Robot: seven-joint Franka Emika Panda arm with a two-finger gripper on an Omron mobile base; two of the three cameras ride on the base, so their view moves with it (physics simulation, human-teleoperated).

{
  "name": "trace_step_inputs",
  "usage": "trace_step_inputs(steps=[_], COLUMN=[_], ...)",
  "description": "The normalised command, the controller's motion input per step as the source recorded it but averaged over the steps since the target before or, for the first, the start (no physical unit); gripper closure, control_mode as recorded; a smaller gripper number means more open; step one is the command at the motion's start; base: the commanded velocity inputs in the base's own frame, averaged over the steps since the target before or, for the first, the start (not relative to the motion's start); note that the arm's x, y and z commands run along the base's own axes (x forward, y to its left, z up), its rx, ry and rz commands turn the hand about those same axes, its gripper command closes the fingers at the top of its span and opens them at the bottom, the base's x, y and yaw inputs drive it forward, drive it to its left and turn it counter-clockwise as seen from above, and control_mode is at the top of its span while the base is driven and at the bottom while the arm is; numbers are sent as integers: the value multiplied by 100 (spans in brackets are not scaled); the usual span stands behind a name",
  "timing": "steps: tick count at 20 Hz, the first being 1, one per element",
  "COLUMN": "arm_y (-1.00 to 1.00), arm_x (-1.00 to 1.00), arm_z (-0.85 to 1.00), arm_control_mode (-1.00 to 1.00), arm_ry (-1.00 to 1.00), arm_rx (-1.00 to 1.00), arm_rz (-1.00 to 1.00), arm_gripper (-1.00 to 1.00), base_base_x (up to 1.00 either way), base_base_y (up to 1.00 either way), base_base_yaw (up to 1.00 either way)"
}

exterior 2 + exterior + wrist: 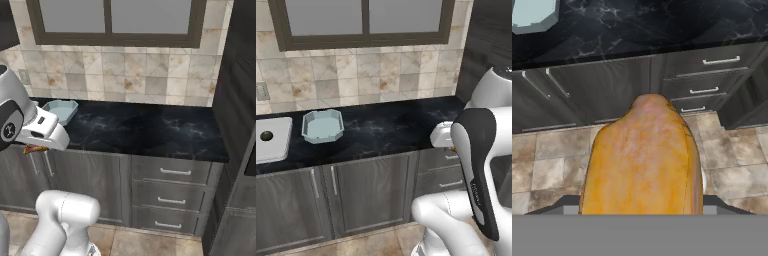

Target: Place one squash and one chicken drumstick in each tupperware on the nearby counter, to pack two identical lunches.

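An orange-brown chicken drumstick (643, 160) sits in my gripper (642, 202), which is shut on it; the fingers show on both sides of the drumstick. From the base views, a sliver of the drumstick (35, 148) (453, 148) shows under the white hand, just off the front edge of the black counter (391, 127). The pale-blue octagonal tupperware (322, 125) (60, 111) (532, 12) stands empty on the counter, left of the hand. The white rectangular tupperware (273, 142) lies at the far left with a small dark round thing (266, 135) in it. The dark round thing is a squash.
Dark grey cabinet doors (366, 192) and a drawer stack (172, 195) run under the counter. A tiled wall and a window (363, 20) back it. A tall dark cabinet (240, 100) closes the right end. The tan tiled floor (542, 165) lies below the hand.
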Motion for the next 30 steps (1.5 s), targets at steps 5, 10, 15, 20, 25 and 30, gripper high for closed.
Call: trace_step_inputs(steps=[5,10,15,20,25,30], arm_y=[0,0,0,0,0,0], arm_x=[0,0,0,0,0,0], arm_z=[0,0,0,0,0,0], arm_control_mode=[100,100,100,100,100,100], arm_ry=[0,0,0,0,0,0], arm_rx=[0,0,0,0,0,0], arm_rz=[0,0,0,0,0,0], arm_gripper=[100,100,100,100,100,100], base_base_x=[25,41,58,76,46,-12], base_base_y=[100,100,100,100,74,4], base_base_yaw=[0,0,0,0,0,-5])
